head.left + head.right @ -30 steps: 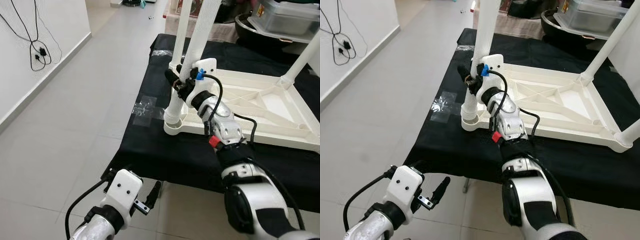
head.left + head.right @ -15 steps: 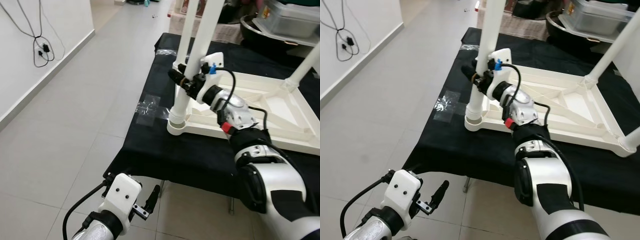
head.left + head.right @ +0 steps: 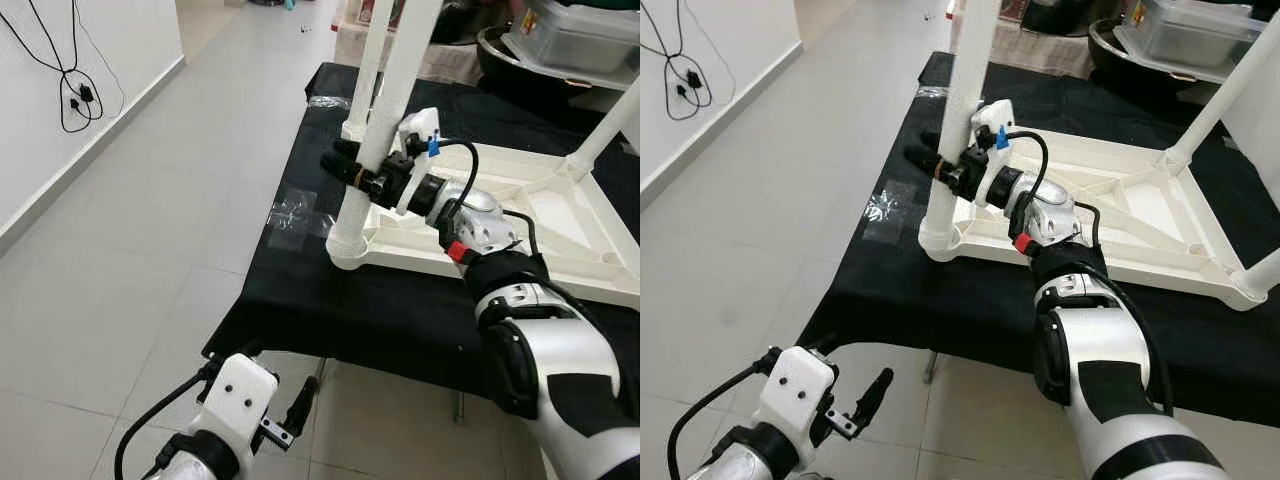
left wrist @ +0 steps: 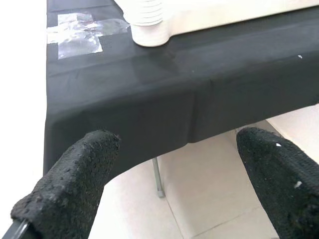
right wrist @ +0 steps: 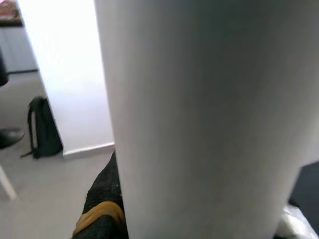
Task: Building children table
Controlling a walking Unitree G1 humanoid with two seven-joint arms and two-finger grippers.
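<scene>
Black-clothed bench (image 3: 380, 310), right gripper (image 3: 352, 170) around table leg (image 3: 385, 110).

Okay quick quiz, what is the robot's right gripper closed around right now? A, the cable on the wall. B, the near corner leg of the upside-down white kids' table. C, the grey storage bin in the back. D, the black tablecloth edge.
B: the right gripper has its black fingers on either side of the white table leg standing in the near corner socket of the upturned table top.
</scene>
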